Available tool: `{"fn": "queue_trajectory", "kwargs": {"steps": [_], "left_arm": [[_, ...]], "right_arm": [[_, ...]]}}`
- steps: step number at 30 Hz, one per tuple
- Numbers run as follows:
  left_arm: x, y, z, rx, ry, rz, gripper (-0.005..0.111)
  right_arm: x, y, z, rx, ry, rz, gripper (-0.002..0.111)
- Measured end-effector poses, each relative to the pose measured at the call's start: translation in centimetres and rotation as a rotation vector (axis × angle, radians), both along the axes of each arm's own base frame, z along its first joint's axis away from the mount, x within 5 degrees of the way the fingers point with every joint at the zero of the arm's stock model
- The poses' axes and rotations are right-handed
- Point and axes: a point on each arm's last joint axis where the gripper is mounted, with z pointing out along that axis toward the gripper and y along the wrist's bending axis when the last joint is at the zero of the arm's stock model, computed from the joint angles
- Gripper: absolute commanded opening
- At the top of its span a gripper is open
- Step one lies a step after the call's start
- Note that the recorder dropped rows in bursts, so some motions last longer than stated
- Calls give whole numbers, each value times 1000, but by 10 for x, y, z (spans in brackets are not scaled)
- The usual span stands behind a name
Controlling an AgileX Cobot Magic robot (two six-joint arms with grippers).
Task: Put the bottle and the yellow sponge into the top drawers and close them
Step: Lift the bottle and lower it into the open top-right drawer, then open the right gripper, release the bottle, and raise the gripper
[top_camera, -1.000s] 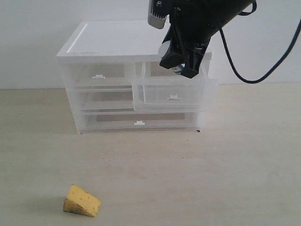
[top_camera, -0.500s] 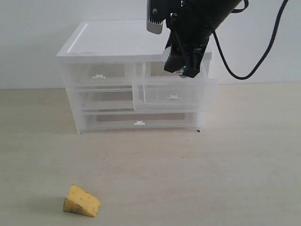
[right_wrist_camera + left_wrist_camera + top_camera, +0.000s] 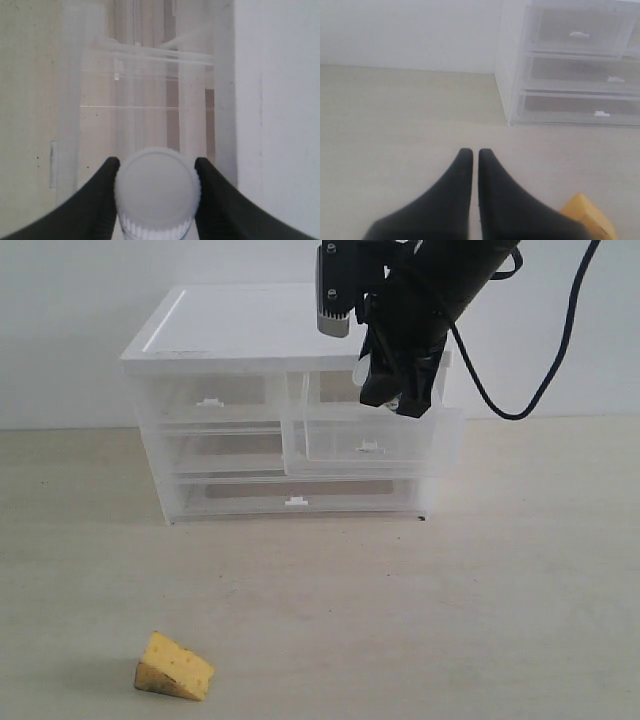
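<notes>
The table point(image 3: 470, 620) is pale beige with a faint grain, and behind it rises a plain white wall point(image 3: 60, 330). The cabinet point(image 3: 240, 330) of translucent white plastic stands at the back of the table, near the wall. Its right top drawer point(image 3: 370, 445) is pulled out; the left top drawer point(image 3: 210, 400) is pushed in. The right gripper point(image 3: 400, 395) hangs over the open drawer and grasps the bottle point(image 3: 157, 192) by its sides. The sponge point(image 3: 175, 667) lies on the table at the front, well apart from the cabinet. The left gripper point(image 3: 471, 155) is clenched on nothing, well above the table, near the sponge.
</notes>
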Motion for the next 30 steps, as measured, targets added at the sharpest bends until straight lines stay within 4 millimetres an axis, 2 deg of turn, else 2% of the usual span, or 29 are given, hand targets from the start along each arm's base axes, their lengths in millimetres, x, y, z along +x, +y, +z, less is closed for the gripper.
{"fn": "queue_trajectory", "kwargs": {"steps": [6, 8, 14, 17, 30], "left_arm": [[0, 0, 0, 0, 0, 0, 4], [0, 0, 0, 0, 0, 0, 4], [0, 0, 0, 0, 0, 0, 4], [0, 0, 0, 0, 0, 0, 4], [0, 0, 0, 0, 0, 0, 4]], "right_arm": [[0, 0, 0, 0, 0, 0, 2], [0, 0, 0, 0, 0, 0, 11], [0, 0, 0, -1, -1, 2, 50], [0, 0, 0, -1, -6, 1, 62], [7, 2, 5, 66, -67, -61, 63]]}}
